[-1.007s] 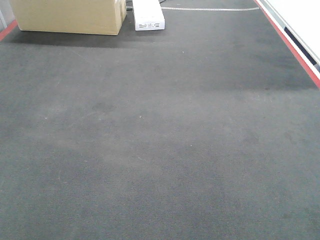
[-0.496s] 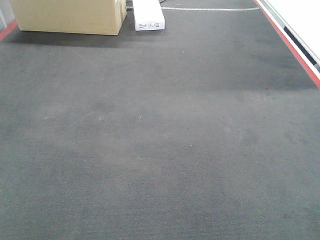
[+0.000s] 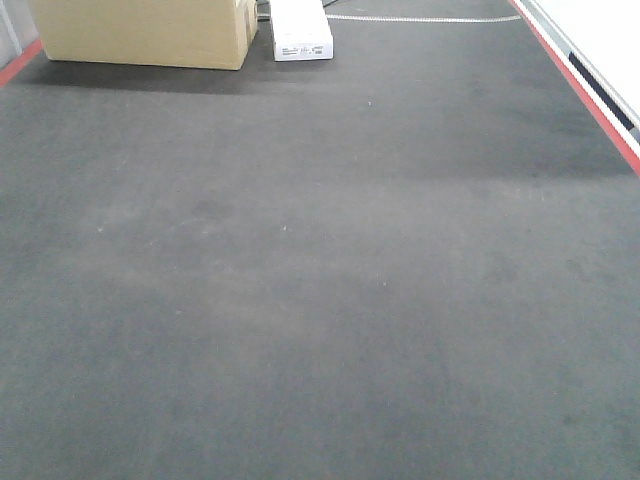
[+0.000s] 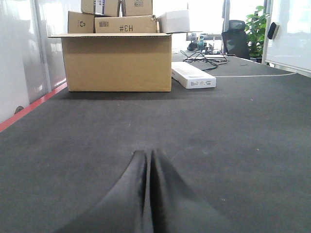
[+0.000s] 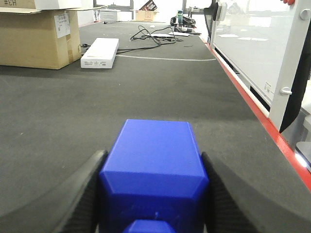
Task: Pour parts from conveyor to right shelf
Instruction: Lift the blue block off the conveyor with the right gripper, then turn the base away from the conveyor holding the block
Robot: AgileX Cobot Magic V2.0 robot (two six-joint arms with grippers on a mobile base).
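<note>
We see the box-laden brown cardboard carton (image 3: 140, 35) shifted right; the right gripper (image 5: 153, 162) clamps a bright-blue plastic cube (image 5: 155, 145), stud toward wrist; the left gripper (image 4: 148, 162) is closed.

Dark conveyor (image 3: 320, 300), cardboard box (image 3: 145, 32), white box (image 3: 300, 35)

Bright-blue cube (image 5: 154, 170) is wedged square between the fingers of my right gripper (image 5: 153, 160), pressed on both sides. It's glossy with bevelled corners, and a stud pokes out at its lower near edge. Whether it touches the belt, I can't tell. The conveyor (image 3: 320, 280) runs wide, dark grey, matte and faintly scuffed, with a thin red strip (image 3: 600, 112) along its right edge.
</note>
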